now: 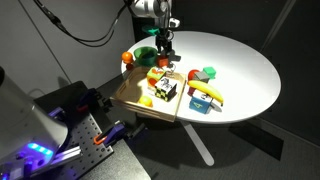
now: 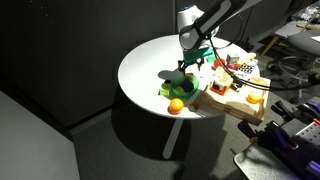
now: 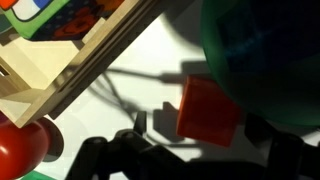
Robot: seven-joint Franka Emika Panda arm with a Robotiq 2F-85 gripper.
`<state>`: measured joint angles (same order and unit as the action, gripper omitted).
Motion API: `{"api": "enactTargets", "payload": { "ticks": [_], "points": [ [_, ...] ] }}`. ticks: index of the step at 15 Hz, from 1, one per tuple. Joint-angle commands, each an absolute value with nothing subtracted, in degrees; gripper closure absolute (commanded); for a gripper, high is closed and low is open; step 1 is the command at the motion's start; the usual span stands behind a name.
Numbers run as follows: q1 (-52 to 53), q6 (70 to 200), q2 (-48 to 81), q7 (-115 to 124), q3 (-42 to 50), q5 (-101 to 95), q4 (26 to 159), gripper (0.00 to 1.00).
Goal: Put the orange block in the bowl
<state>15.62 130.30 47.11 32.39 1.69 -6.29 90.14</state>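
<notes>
Orange block (image 3: pixel 208 110) sits on table (image 1: pixel 240 70) beside bowl (image 3: pixel 262 50), well in from the table's edge. Gripper (image 3: pixel 195 140) looks open, jaws straddling block. Likely light, rigid, smooth; pinch flat opposite sides.

The arm is reaching down over the round white worktop (image 1: pixel 250 70), its gripper (image 1: pixel 164 58) hanging close by the green bowl (image 1: pixel 146 52); the jaws are open and gripping nothing. A wooden tray (image 1: pixel 135 100) is sitting at the near edge, carrying small toys.
</notes>
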Motion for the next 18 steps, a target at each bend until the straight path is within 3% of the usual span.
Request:
{"api": "enactTargets", "payload": {
  "ticks": [1, 18],
  "points": [
    [16.6, 127.7, 49.2, 33.1, 2.7, -5.5, 86.6, 0.00],
    [16.7, 125.7, 51.5, 32.2, 2.2, -5.3, 83.3, 0.00]
  ]
}}
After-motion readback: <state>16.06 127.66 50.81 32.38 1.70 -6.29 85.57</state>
